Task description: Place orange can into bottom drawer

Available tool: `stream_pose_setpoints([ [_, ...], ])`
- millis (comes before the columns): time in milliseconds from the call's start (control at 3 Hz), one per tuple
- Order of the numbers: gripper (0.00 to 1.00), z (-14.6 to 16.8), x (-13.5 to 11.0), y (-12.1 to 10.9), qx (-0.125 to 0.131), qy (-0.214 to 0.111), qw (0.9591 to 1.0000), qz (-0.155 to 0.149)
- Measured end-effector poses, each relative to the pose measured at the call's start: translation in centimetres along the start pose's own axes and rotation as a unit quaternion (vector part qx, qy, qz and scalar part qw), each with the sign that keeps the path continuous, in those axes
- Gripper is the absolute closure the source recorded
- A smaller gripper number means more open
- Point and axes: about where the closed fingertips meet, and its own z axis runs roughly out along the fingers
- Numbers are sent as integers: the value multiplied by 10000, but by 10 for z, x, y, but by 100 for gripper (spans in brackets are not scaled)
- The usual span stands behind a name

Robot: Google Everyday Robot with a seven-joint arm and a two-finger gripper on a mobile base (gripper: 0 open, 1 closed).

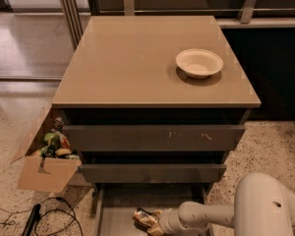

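Observation:
The orange can (144, 217), mottled orange-gold and brown, lies on its side over the floor of the open bottom drawer (115, 208), a shallow grey tray pulled out below the cabinet. My gripper (155, 221) reaches in from the right on a white arm and is shut on the can's right end. The can points left from the gripper, low in the drawer; I cannot tell if it touches the floor.
A cream bowl (199, 62) sits on the cabinet top (137, 63). Two dark grey drawer fronts (155, 137) are above the open drawer. A cardboard box (44, 166) of items stands at the cabinet's left, with black cables (39, 220) on the floor.

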Motion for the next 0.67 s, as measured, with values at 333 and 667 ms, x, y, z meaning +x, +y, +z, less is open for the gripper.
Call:
stream_pose_setpoints([
  [333, 99, 10, 17, -7, 9, 50, 9999, 131],
  [667, 77, 15, 23, -9, -16, 79, 9998, 180],
])
